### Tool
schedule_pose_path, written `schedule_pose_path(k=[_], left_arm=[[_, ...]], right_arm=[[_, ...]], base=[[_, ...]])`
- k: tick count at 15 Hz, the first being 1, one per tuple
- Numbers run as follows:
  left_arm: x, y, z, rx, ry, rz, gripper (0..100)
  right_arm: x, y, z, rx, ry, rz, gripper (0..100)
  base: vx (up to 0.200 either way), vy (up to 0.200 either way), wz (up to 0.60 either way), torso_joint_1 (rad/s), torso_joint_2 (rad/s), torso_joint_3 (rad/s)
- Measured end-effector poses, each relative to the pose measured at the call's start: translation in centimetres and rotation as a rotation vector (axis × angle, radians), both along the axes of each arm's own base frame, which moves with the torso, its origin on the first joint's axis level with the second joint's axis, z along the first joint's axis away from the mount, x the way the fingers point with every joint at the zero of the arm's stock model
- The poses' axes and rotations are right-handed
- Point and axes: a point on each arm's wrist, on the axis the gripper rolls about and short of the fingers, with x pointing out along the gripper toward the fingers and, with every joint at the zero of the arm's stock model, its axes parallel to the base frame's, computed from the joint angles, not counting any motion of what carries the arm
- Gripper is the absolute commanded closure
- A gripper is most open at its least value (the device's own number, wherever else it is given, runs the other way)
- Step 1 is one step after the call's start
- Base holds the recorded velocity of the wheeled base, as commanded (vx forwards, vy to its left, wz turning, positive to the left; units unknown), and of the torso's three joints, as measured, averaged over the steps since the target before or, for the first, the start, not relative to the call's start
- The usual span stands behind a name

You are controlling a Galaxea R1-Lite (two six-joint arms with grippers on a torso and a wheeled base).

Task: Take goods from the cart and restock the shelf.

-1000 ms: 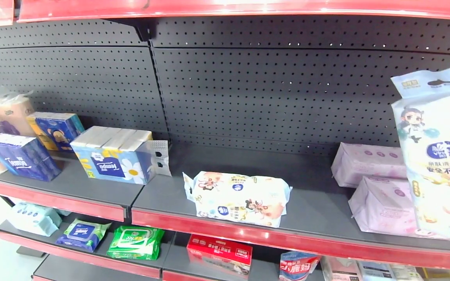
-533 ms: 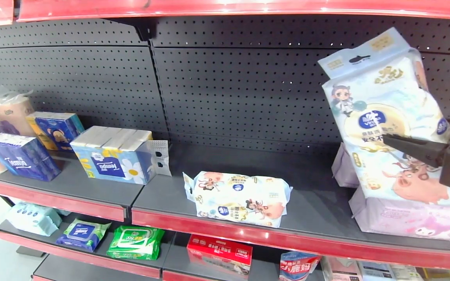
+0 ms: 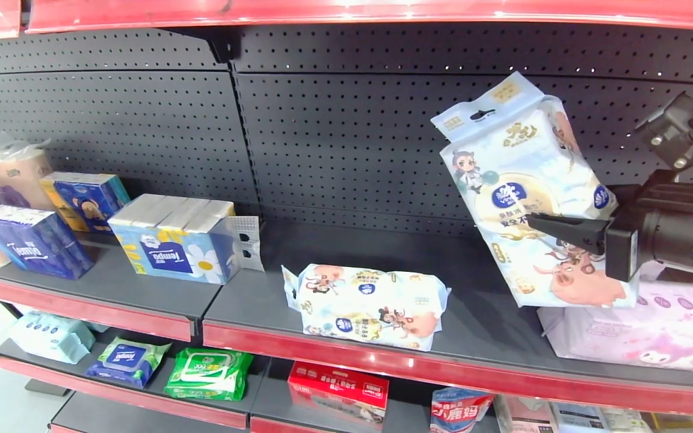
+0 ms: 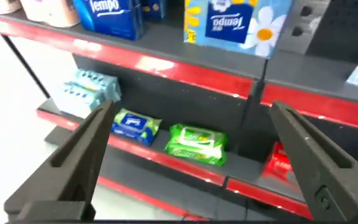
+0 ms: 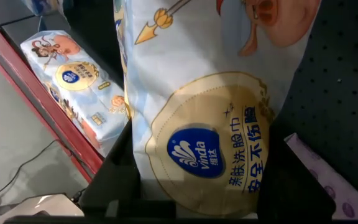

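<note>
There are two cartoon-printed tissue packs (image 3: 533, 198) (image 3: 370, 307), one bright green wipes pack (image 3: 208, 374) and one red box (image 3: 337, 391).

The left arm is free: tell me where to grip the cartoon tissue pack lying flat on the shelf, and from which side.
Take the lying tissue pack across its short width at mid-length, coming from the aisle side, slightly above. It lies flat, long side along the front of the shelf, bare surface behind it, so a finger probably fits front and back.
</note>
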Motion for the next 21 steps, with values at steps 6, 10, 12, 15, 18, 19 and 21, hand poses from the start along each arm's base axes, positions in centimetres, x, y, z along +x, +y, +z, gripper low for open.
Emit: schedule_pose_path(k=[6,10,12,15,18,19,21], left_arm=[[-0.3,-0.5,-0.4,0.009,0.052,0.188,0],[0.3,-1.1,-0.4,-0.072,-0.058,-0.02,0],[0.4,-1.3,-0.9,-0.068,-0.053,-0.11,0],[0.5,-1.3,-1.2,-0.065,-0.043,-0.108,0],[0.5,-1.3,-1.2,-0.063,-0.044,-0.105,0],[0.5,-1.3,-1.2,-0.063,-0.043,-0.105,0],[0.5,-1.3,-1.2,-0.062,-0.043,-0.105,0]], right_arm=[[0.3,0.1,-0.2,-0.002,0.009,-0.003,100],[0.4,0.1,-0.1,-0.002,0.003,-0.005,100],[0.4,0.0,-0.1,-0.004,0.001,-0.023,100],[0.6,0.1,0.1,-0.005,-0.006,-0.027,100],[1.2,0.4,0.6,-0.004,-0.019,-0.017,100],[1.5,0.6,0.6,-0.021,-0.025,-0.007,100],[2.1,0.9,0.2,-0.046,-0.018,0.025,100]], base=[[0.0,0.0,0.0,0.0,0.0,0.0],[0.0,0.0,0.0,0.0,0.0,0.0],[0.0,0.0,0.0,0.0,0.0,0.0],[0.0,0.0,0.0,0.0,0.0,0.0],[0.0,0.0,0.0,0.0,0.0,0.0],[0.0,0.0,0.0,0.0,0.0,0.0],[0.0,0.0,0.0,0.0,0.0,0.0]])
